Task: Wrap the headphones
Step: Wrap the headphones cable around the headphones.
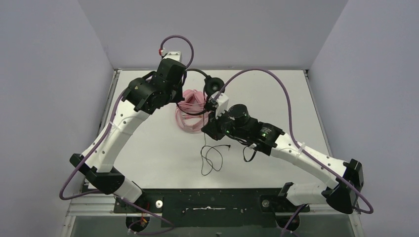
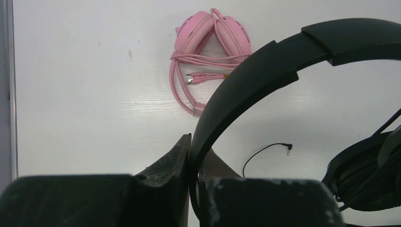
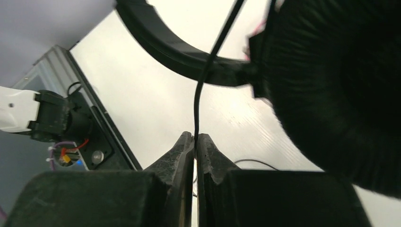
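Clenching headband (image 2: 265,71), left end effector (image 2: 195,147); right end effector (image 3: 195,141) pinches cable (image 3: 202,90), wrist views show

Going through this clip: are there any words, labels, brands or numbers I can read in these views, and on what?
No text can be read in any view.
On the pink padded headphones: no print shows.
On the black plastic headband and the thin black cable: no print shows.
On the right arm's black wrist housing: faint pale marks beside green lights, too small to read.
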